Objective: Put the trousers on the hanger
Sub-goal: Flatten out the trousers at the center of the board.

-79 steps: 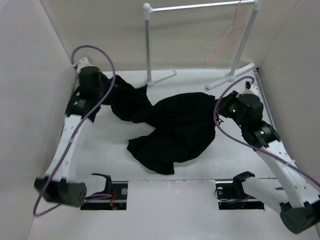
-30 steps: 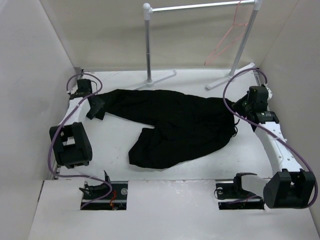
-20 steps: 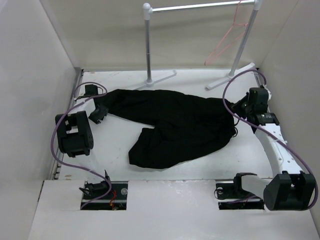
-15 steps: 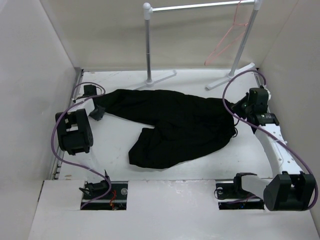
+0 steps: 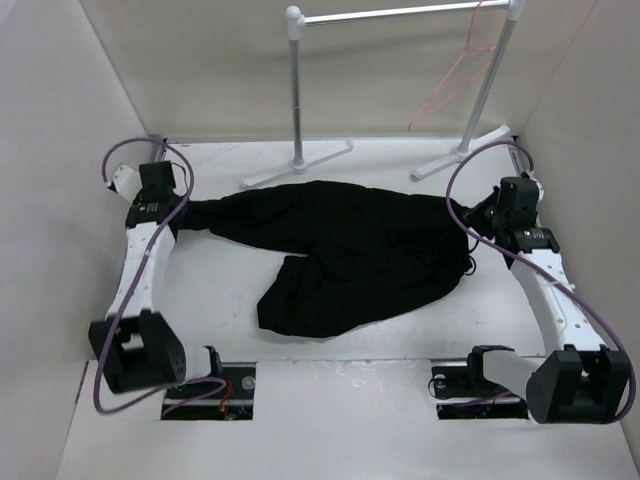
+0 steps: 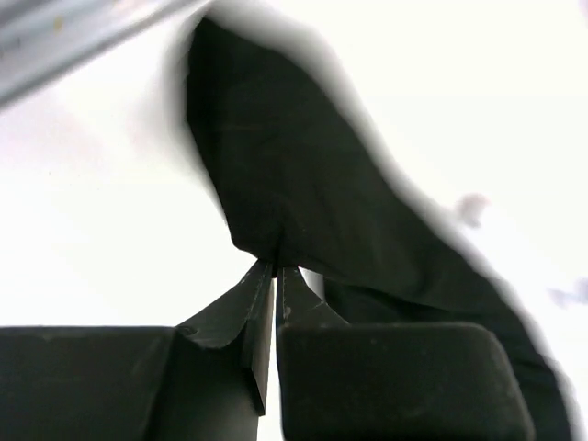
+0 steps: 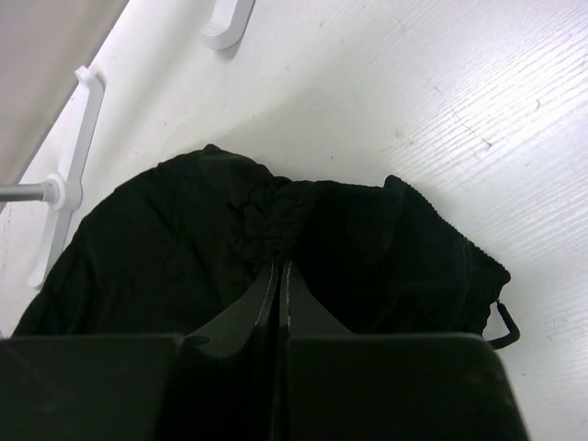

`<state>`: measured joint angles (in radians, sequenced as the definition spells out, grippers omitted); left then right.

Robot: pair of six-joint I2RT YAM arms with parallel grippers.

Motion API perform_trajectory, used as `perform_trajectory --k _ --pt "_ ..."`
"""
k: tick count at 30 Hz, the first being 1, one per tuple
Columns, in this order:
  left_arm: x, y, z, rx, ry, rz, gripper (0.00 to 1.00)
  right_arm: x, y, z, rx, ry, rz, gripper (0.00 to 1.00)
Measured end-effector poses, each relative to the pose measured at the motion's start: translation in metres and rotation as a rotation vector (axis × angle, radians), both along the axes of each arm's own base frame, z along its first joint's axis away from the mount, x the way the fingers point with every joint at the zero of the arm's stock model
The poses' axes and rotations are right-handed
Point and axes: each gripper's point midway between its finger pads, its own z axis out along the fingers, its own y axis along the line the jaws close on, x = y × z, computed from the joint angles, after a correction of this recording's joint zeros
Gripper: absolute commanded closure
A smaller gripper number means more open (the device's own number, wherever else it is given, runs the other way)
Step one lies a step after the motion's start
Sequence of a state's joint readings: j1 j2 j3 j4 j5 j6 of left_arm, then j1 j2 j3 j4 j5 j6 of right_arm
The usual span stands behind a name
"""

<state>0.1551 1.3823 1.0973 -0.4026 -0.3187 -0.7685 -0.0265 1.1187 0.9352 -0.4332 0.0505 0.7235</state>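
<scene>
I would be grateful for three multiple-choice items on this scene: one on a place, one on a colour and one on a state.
1. The hanger is:
A) hooked on the rack's rail
B) lying on the trousers
C) held by the left gripper

2. The trousers are:
A) white
B) black
C) blue

3. The left gripper is:
A) wide open
B) shut on the hanger
C) shut on one end of the trousers

Answers:
1 A: its hook sits over the rail at the far right.
2 B: the fabric is plain black in every view.
3 C: the left wrist view shows the fingertips together, pinching black fabric.
</scene>
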Motion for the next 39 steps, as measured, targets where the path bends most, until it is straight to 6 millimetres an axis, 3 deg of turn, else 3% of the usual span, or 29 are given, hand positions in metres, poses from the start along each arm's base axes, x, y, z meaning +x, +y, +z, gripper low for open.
perform_trajectory --k 3,6,8,11,13,14,15,16,18,19,21,23,24,25,27,29,31,33,34,36,39 --pt "-0.006 -0.002 0.061 0.04 -0.131 0.006 1.0 0.001 -0.001 -0.001 0.002 0.003 -0.003 0.97" --pt "0.009 0.007 0.108 0.061 -0.211 0.027 1.0 0.01 -0.007 0.0 0.006 0.016 -0.017 0.97" --pt "0.041 0.013 0.137 0.065 -0.244 0.03 0.99 0.023 -0.01 0.002 0.008 0.022 -0.026 0.97" --pt "0.122 0.027 0.167 0.072 -0.308 0.023 0.94 0.045 -0.014 0.008 0.005 0.022 -0.036 0.97" --pt "0.184 0.036 0.17 0.076 -0.333 0.007 0.81 0.061 -0.017 0.01 -0.001 0.021 -0.045 0.97" --pt "0.215 0.04 0.163 0.076 -0.345 -0.005 0.68 0.07 -0.019 0.01 -0.004 0.015 -0.049 0.97" --pt "0.238 0.043 0.148 0.079 -0.343 -0.014 0.63 0.079 -0.021 0.009 -0.006 0.015 -0.053 0.97" --pt "0.259 0.046 0.127 0.076 -0.332 -0.02 0.57 0.089 -0.023 0.006 -0.007 0.016 -0.056 0.97" --pt "0.274 0.048 0.055 0.046 -0.208 -0.029 0.52 0.106 -0.027 -0.004 -0.007 0.034 -0.063 0.97" --pt "0.27 0.049 0.018 0.026 -0.123 -0.031 0.5 0.115 -0.03 -0.011 -0.007 0.049 -0.069 0.96" --pt "0.242 0.049 -0.06 -0.02 0.083 -0.027 0.49 0.128 -0.035 -0.023 -0.007 0.072 -0.077 0.92" --pt "0.201 0.048 -0.114 -0.062 0.245 -0.017 0.49 0.139 -0.039 -0.033 -0.007 0.092 -0.086 0.91" --pt "0.181 0.052 -0.127 -0.054 0.29 0.002 0.49 0.143 -0.041 -0.037 -0.006 0.098 -0.091 0.89" --pt "0.169 0.049 -0.114 -0.062 0.265 -0.005 0.49 0.148 -0.044 -0.038 -0.005 0.1 -0.097 0.83" --pt "0.125 0.041 -0.086 -0.058 0.253 0.003 0.49 0.157 -0.046 -0.035 0.0 0.089 -0.108 0.67" --pt "0.084 0.021 -0.045 -0.042 0.189 -0.008 0.5 0.161 -0.047 -0.028 0.0 0.072 -0.116 0.53" --pt "0.059 -0.017 -0.007 -0.028 0.079 -0.067 0.51 0.161 -0.048 -0.018 -0.002 0.049 -0.125 0.41" --pt "0.037 -0.065 0.008 -0.036 0.011 -0.173 0.51 0.153 -0.047 -0.011 -0.003 0.036 -0.132 0.34" --pt "0.023 -0.093 0.004 -0.051 0.004 -0.242 0.51 0.145 -0.046 -0.008 -0.004 0.031 -0.135 0.33" --pt "-0.015 -0.136 -0.026 -0.094 0.067 -0.359 0.5 0.122 -0.043 -0.007 -0.006 0.032 -0.141 0.38" --pt "-0.083 -0.162 -0.085 -0.161 0.252 -0.441 0.47 0.079 -0.036 -0.018 0.002 0.048 -0.149 0.71"
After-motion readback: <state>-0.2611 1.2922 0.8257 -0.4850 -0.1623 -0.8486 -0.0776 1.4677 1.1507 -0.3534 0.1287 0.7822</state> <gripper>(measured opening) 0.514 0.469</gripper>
